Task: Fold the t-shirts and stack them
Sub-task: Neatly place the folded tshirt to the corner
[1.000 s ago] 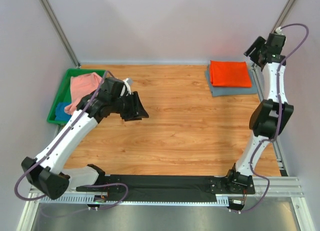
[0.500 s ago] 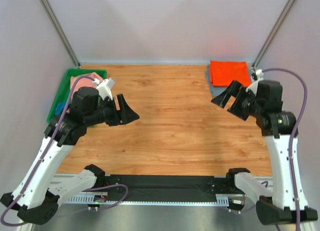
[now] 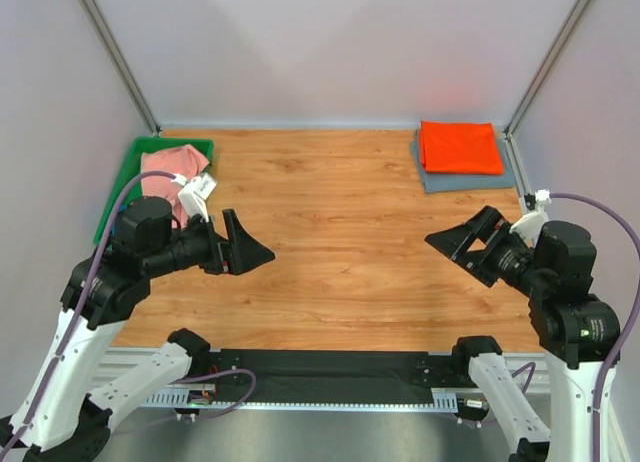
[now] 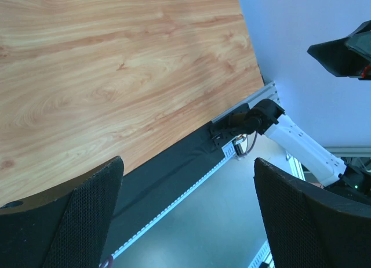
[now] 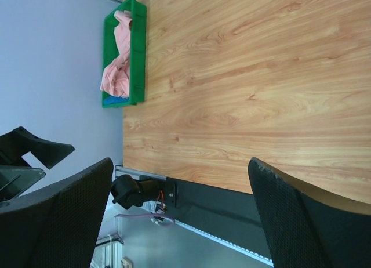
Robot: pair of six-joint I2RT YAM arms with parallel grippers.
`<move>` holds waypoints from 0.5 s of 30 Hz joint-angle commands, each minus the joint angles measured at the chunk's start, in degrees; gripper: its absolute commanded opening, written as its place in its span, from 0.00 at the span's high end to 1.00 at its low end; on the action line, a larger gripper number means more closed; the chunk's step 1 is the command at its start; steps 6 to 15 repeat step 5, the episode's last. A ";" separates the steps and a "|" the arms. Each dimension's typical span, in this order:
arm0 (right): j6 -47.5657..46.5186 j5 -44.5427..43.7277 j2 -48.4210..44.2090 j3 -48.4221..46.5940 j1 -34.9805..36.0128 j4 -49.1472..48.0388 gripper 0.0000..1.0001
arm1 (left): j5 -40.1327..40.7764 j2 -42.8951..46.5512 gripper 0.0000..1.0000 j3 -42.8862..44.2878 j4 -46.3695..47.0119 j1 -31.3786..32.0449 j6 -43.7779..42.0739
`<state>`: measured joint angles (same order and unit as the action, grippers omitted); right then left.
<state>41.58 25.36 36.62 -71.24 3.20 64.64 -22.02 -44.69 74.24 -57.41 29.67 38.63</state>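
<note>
- Near edge, 6 o'clock: a black strip (image 3: 330,367) runs along the table (image 3: 340,222) between the two arm bases.
- Left hand (image 3: 248,248), at about 8 o'clock: it hangs above the wood with its fingers aimed toward 3 o'clock. The jaws are spread wide, released and empty. In its wrist view the left hand (image 4: 188,221) frames bare wood grain, the black strip and part of the right arm.
- Right hand (image 3: 462,240), at about 4 o'clock: it hangs above the wood with its fingers aimed toward 9 o'clock. The jaws are likewise spread wide and released, grasping nothing. In its wrist view the right hand (image 5: 179,221) frames bare table, the green tray, the black strip and part of the left arm.
- The two hands face each other across the middle of the table, well apart, and neither touches any cloth.
- Green tray (image 3: 125,172), at 10 o'clock against the left edge: it holds the pink t-shirt (image 3: 168,170), crumpled and unfolded.
- The right wrist view shows the same tray, with the blue t-shirt (image 5: 116,99) as a small patch touching the nearer end of the pink one. In the top view the left arm hides that patch.
- Far right corner, 1 o'clock: the orange t-shirt (image 3: 459,147) lies folded flat on top of the folded grey-blue t-shirt (image 3: 440,180). The grey-blue cloth shows along the near and left sides of the stack.
</note>
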 commanded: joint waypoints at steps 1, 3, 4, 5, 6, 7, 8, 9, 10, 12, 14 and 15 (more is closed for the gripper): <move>-0.09 0.12 0.73 -1.80 0.14 2.77 0.00 | -0.92 0.57 0.00 0.73 2.12 0.30 -0.40; -0.71 0.21 0.82 -1.36 0.22 3.12 0.00 | -0.74 0.30 0.01 1.52 1.95 0.30 -0.84; -1.24 -0.05 0.82 -1.44 0.14 3.21 0.00 | -0.57 0.21 0.01 1.61 1.86 0.30 -1.01; -1.41 -0.49 0.73 -1.53 0.14 3.12 0.00 | -0.39 0.13 0.01 1.70 1.51 0.30 -1.19; -1.41 -0.49 0.73 -1.53 0.14 3.12 0.00 | -0.39 0.13 0.01 1.70 1.51 0.30 -1.19; -1.41 -0.49 0.73 -1.53 0.14 3.12 0.00 | -0.39 0.13 0.01 1.70 1.51 0.30 -1.19; -1.41 -0.49 0.73 -1.53 0.14 3.12 0.00 | -0.39 0.13 0.01 1.70 1.51 0.30 -1.19; -1.41 -0.49 0.73 -1.53 0.14 3.12 0.00 | -0.39 0.13 0.01 1.70 1.51 0.30 -1.19; -1.41 -0.49 0.73 -1.53 0.14 3.12 0.00 | -0.39 0.13 0.01 1.70 1.51 0.30 -1.19; -1.41 -0.49 0.73 -1.53 0.14 3.12 0.00 | -0.39 0.13 0.01 1.70 1.51 0.30 -1.19; -1.41 -0.49 0.73 -1.53 0.14 3.12 0.00 | -0.39 0.13 0.01 1.70 1.51 0.30 -1.19; -1.41 -0.49 0.73 -1.53 0.14 3.12 0.00 | -0.39 0.13 0.01 1.70 1.51 0.30 -1.19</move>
